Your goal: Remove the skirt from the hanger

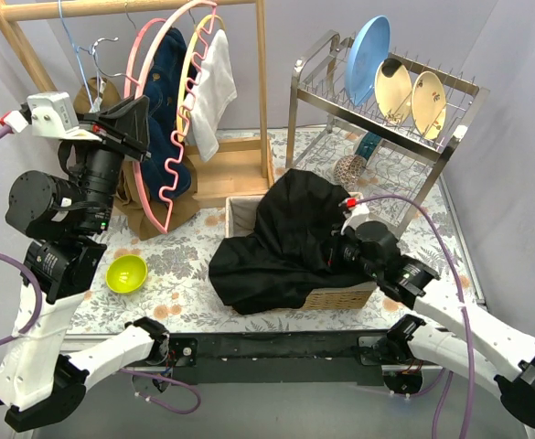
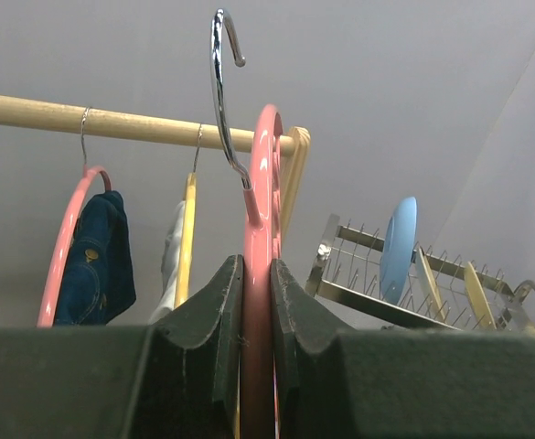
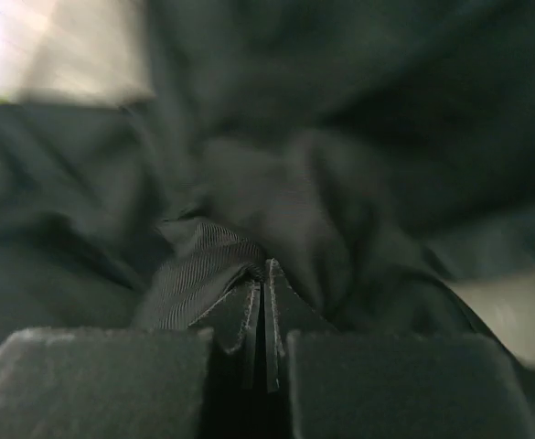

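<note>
Most is looking done: the right end effector (image 3: 261,279) is pinching the skirt (image 1: 276,229), well apart from the hanger (image 2: 265,165) the left end effector (image 2: 256,270) is clamping. Releasing is remaining.

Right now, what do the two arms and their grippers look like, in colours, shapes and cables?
Both arms have white links and black round joints. The left arm carries a white camera box with a red plug; purple cables run along it and the right arm. The left gripper and right gripper have black, wedge-shaped fingers.
</note>
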You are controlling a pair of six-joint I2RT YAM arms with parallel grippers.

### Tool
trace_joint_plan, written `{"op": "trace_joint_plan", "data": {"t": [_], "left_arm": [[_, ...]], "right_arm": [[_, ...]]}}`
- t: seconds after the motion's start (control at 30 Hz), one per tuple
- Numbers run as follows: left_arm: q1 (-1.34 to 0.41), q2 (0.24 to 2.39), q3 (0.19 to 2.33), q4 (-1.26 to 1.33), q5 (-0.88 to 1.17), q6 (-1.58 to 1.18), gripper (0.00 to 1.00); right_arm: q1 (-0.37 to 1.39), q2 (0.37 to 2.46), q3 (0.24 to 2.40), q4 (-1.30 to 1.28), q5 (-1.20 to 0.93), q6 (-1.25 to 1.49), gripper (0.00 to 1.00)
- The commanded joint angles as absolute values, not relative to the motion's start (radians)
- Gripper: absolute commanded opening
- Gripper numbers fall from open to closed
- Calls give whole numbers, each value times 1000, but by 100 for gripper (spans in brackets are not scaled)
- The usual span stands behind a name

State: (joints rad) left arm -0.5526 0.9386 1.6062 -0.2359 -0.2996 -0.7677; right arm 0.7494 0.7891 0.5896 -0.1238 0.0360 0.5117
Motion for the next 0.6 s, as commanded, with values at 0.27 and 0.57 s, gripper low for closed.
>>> {"op": "trace_joint_plan", "data": {"t": [0.27,0.57], "left_arm": [[-549,910,1582,-267,-298,-726,0],[-549,986,1658,-363,-229,-715,0]], "right_arm": [[753,968,941,-380,135,312,68],[752,1088,1216,-557,-486,-20,87]]}}
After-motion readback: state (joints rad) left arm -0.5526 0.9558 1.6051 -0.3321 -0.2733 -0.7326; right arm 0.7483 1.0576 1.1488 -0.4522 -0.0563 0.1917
